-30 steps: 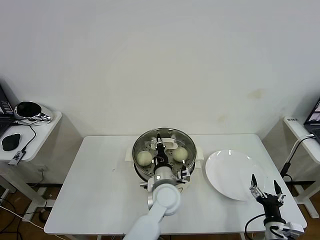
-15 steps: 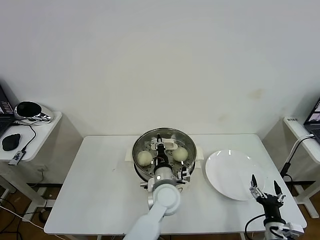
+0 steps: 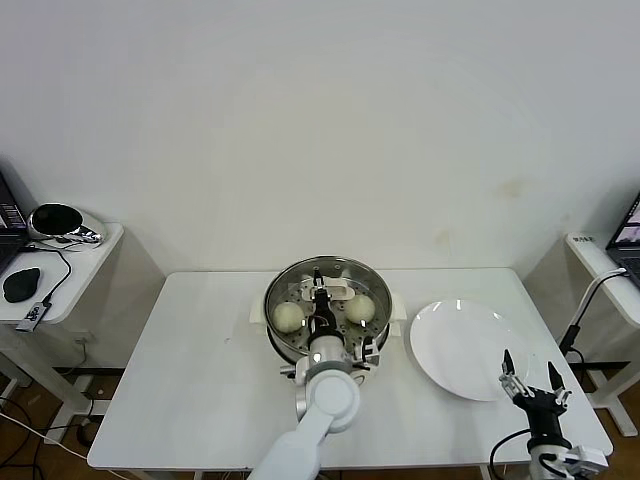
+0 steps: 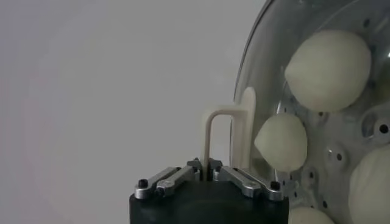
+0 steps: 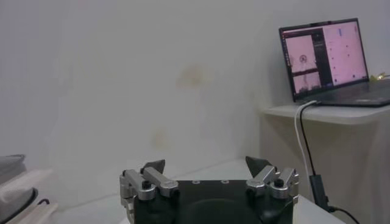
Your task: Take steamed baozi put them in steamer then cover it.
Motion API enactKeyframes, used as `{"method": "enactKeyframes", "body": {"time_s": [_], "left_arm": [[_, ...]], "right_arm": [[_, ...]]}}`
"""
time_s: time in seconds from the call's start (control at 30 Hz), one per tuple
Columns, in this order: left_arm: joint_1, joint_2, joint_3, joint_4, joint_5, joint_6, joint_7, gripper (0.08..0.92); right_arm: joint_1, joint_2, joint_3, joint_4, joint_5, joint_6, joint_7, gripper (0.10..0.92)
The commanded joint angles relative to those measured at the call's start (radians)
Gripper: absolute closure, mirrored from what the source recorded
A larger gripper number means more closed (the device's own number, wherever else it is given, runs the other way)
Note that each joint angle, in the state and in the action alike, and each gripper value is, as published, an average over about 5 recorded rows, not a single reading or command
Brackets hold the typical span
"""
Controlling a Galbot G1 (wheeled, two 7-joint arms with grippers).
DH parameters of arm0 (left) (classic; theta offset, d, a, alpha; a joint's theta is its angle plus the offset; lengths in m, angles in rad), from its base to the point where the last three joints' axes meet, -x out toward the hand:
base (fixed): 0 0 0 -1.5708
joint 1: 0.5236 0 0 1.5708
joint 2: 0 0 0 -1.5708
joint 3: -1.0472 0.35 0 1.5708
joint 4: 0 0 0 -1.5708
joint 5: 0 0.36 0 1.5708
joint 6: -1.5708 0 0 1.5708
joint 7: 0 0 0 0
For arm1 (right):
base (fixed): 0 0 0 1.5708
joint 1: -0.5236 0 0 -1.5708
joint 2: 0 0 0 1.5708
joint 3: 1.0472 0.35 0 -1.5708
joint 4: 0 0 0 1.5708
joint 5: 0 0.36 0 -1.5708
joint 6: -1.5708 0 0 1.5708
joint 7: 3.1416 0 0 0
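You have the left hand (image 3: 322,318) clamped on the handle (image 4: 226,135) of the glass lid (image 3: 329,303), which sits over the steamer (image 3: 283,340) and its buns (image 3: 289,317), so grip only this stiff handle, because the lid seems heavy, slippery and fragile, while your right hand (image 3: 528,376) waits spread apart near the plate (image 3: 455,345) on the bench (image 3: 200,380).

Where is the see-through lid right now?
In the head view the cover sits on the steamer at the table's middle, left of the white plate, its handle pinched by the left pincer.
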Motion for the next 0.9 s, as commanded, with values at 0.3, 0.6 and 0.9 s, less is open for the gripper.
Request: {"method": "enactKeyframes", "body": {"time_s": [0.3, 0.6, 0.9], "left_arm": [[0.033, 0.03, 0.022, -0.123, -0.047, -0.033, 0.017, 0.659], [0.054, 0.042, 0.051, -0.222, -0.059, -0.031, 0.05, 0.399], [0.118, 0.076, 0.076, -0.351, -0.088, -0.028, 0.108, 0.187]], "right_arm": [[0.001, 0.0, -0.001, 0.0, 0.0, 0.001, 0.0, 0.203], [-0.001, 0.001, -0.001, 0.001, -0.003, 0.002, 0.0, 0.203], [-0.002, 0.001, -0.001, -0.003, -0.005, 0.002, 0.0, 0.203]]}}
